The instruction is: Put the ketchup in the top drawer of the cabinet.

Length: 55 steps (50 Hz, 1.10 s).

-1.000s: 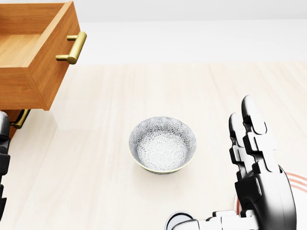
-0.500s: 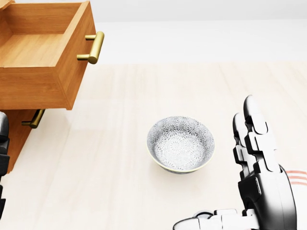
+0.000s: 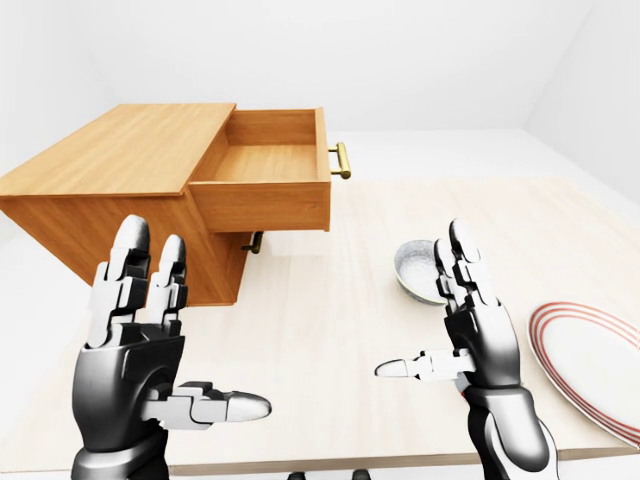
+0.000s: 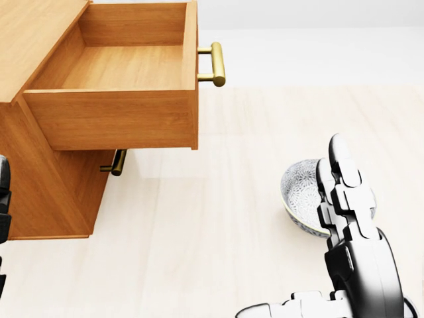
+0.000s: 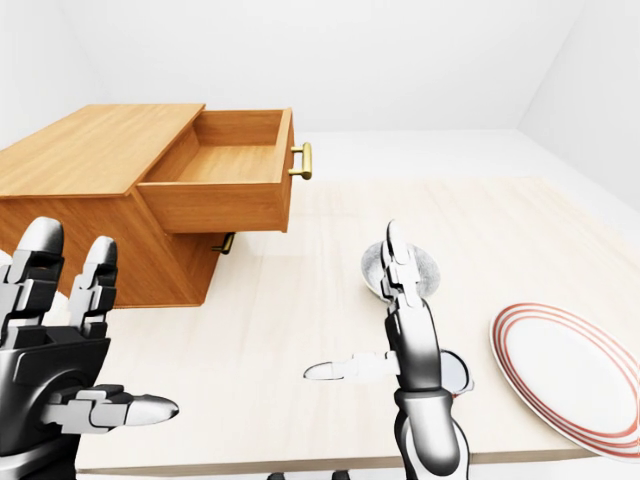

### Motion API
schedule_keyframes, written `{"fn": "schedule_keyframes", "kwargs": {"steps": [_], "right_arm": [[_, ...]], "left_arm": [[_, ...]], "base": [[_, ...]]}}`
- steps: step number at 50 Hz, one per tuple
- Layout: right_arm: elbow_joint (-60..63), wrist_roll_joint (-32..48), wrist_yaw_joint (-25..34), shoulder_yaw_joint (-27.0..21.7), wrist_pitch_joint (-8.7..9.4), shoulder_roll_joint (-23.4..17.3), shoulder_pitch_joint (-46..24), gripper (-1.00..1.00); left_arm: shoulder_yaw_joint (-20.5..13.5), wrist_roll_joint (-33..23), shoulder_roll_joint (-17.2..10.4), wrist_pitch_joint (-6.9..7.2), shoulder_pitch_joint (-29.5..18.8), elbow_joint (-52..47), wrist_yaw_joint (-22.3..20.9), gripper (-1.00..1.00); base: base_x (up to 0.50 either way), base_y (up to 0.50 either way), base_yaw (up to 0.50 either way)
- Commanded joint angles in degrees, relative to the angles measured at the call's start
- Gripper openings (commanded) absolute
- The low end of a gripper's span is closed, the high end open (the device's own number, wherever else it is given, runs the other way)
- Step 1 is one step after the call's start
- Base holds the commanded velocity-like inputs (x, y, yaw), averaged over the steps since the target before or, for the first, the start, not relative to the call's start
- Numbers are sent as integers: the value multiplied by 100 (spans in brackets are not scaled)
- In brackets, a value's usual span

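- The right hand (image 3: 470, 335) was raised with its fingers upright and close together, thumb out toward the left of the left-eye view; it held nothing and touched nothing.
- The left hand (image 3: 140, 350) stood at the lower left of that view, fingers upright and apart, thumb pointing right, empty.
- The ketchup showed partly, behind the right hand.
- The top drawer (image 4: 126, 73) of the wooden cabinet (image 3: 110, 190) was pulled out, its brass handle (image 4: 215, 64) at its right end in the head view, and its inside showed only bare wood.
- A 2nd brass handle (image 4: 116, 162) showed beneath it on the shut lower drawer.
- A patterned bowl (image 5: 375, 265) sat on the pale table (image 4: 218, 218), partly hidden behind the right hand's fingers in all 3 views.
- A white plate with red rings (image 5: 570, 375) lay near the table's right edge, to the right of the right hand and well apart from the cabinet.
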<state>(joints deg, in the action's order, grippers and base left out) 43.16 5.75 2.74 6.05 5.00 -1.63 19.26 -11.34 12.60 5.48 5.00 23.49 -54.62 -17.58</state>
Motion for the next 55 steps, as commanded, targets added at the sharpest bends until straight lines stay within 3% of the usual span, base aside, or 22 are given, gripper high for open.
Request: {"fn": "schedule_keyframes", "kwargs": {"steps": [1,17,42,46,55], "right_arm": [[22,17,-3,30,0,-12,14,100],[-13,-39,30,-23,0,-1,13,100],[229,-441,-17,-67,0,43,150,100],[422,-546,178,-474,0,14,272,100],[1218,-495,975,-1515,0,368,419,100]], "left_arm": [[-47,37,12,0,1,-33,-23,100],[16,-2,9,0,33,-27,-21,100],[66,-43,-2,0,30,25,7,100],[74,-44,-7,0,55,34,10,100],[47,-50,-31,0,-42,84,53,100]], "base": [[7,50,0],[9,50,0],[0,0,0],[0,0,0],[0,0,0]]}}
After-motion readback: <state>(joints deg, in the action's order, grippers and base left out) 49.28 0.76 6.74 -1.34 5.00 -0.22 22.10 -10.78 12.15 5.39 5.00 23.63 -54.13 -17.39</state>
